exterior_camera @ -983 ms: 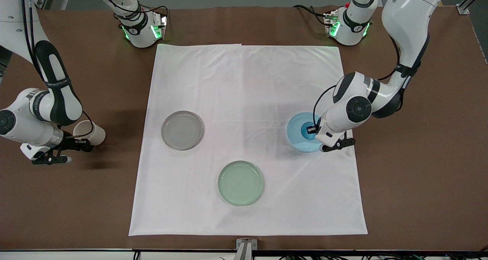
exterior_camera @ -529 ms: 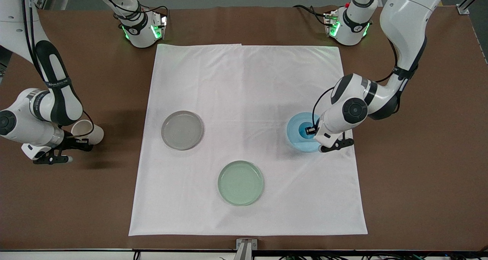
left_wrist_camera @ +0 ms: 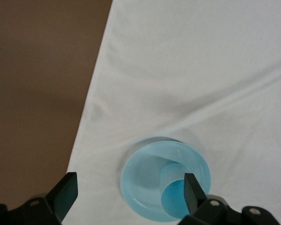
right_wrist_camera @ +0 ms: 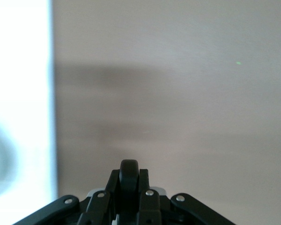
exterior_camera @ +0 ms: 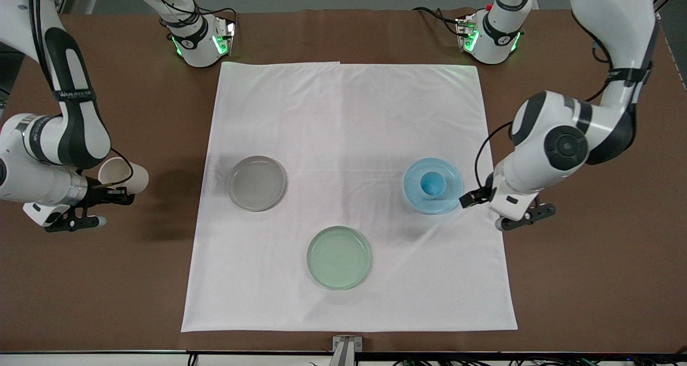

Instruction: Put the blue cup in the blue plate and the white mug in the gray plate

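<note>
Front view shows your remaining risk at mid-left: the gray plate (exterior_camera: 256,183) waits empty while the right tool (exterior_camera: 91,205) grips the white mug (exterior_camera: 124,177), tilted, so it may swing or land askew. At center-right, the blue cup (exterior_camera: 432,184) stands in the blue plate (exterior_camera: 450,198), and the left tool (exterior_camera: 515,216), spread wide, hangs just beside.
</note>
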Motion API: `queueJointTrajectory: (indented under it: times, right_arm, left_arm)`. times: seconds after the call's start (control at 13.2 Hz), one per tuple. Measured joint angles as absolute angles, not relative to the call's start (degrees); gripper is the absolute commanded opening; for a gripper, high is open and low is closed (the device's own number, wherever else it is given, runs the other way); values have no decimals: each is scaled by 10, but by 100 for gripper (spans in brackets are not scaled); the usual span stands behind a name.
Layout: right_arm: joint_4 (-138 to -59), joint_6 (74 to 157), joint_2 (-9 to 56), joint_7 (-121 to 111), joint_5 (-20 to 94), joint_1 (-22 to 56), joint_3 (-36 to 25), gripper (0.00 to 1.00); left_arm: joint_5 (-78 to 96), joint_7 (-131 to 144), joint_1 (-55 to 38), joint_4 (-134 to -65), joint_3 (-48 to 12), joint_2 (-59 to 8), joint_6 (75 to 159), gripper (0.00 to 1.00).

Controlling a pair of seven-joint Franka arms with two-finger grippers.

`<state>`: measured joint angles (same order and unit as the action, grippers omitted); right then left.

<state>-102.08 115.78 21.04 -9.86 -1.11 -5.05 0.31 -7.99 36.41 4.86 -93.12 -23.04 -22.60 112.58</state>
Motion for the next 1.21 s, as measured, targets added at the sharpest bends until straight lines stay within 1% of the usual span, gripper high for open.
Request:
queueJointTrajectory:
  times: [0.08,0.23,0.45,0.61,0.83,1.06,1.21]
  right_arm:
    - [-1021,1145,196,-65,-11,-21,4,2]
    - [-1026,1142,189,1,-11,44,5,2]
    - [-1034,1167,197,113,-11,126,6,2]
    - [-1038,1194,208,167,-11,166,6,2]
    - [-1052,1265,241,224,-11,205,6,2]
    - [-1059,1322,278,247,-11,220,6,2]
    - [-1067,1349,292,249,-11,221,5,3]
  left_arm:
    - [-82,348,59,-905,-230,-221,1092,100]
    - [-104,318,79,-874,-230,-212,1051,100]
    - [-123,264,113,-862,-229,-191,1022,100]
    - [-123,213,134,-855,-229,-165,998,100]
    - [-123,163,145,-837,-229,-124,934,100]
    - [-118,144,145,-830,-232,-91,900,100]
    - [-84,116,140,-830,-215,-72,882,100]
